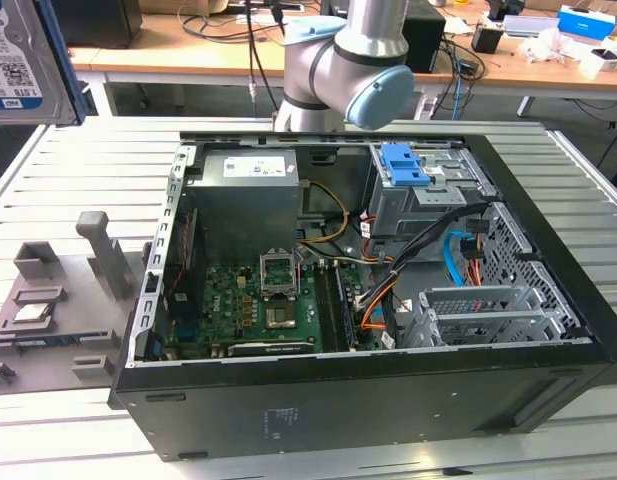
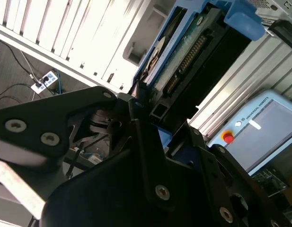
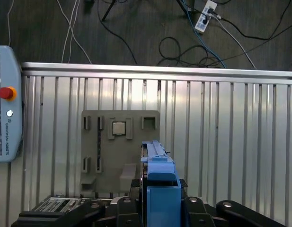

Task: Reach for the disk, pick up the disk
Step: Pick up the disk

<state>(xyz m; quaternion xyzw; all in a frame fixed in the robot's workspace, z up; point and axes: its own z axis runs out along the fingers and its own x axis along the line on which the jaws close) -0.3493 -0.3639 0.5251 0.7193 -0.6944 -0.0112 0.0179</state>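
My black hand (image 2: 143,104) pinches the flat silver metal disk with blue plastic rails (image 2: 183,52) by one end, high above the slatted aluminium counter (image 3: 221,123); I judge such a narrow hold could slip and drop it.

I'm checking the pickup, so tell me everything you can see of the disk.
The disk is a flat silver metal drive with a white barcode label and bright blue plastic side rails. It hangs clear of the table at the exterior view's upper left. The second wrist view shows its green circuit board and connector pins. The end effector is clamped on one end.
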